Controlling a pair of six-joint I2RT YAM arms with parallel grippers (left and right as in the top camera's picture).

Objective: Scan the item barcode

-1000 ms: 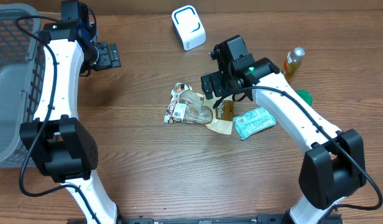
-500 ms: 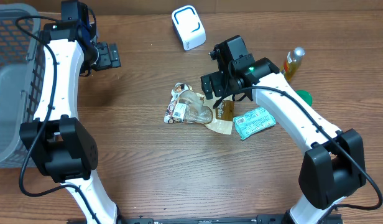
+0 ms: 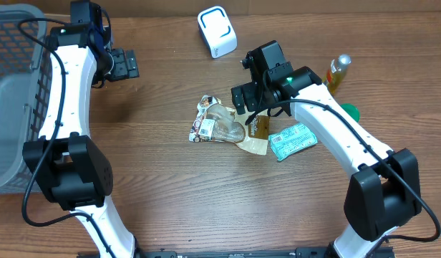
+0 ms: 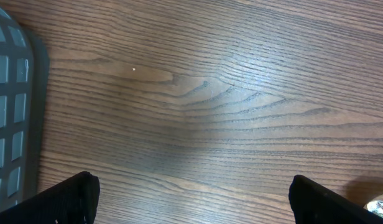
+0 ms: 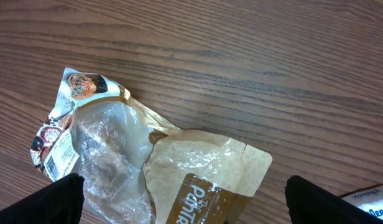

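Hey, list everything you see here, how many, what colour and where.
basket: one, grey, table's left edge
box: one, white with blue trim, far middle
snack bag: one, clear and brown with printed label, centre
wrapper: one, teal, right of the snack bag
bottle: one, yellowish, far right
round item: one, green, beside right arm
table: one, brown wood
left gripper: one, black, open, near basket
right gripper: one, black, open, above the snack bag

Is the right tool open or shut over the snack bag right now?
Open. In its wrist view the right tool shows fingers at opposite lower corners, the snack bag loose between them.
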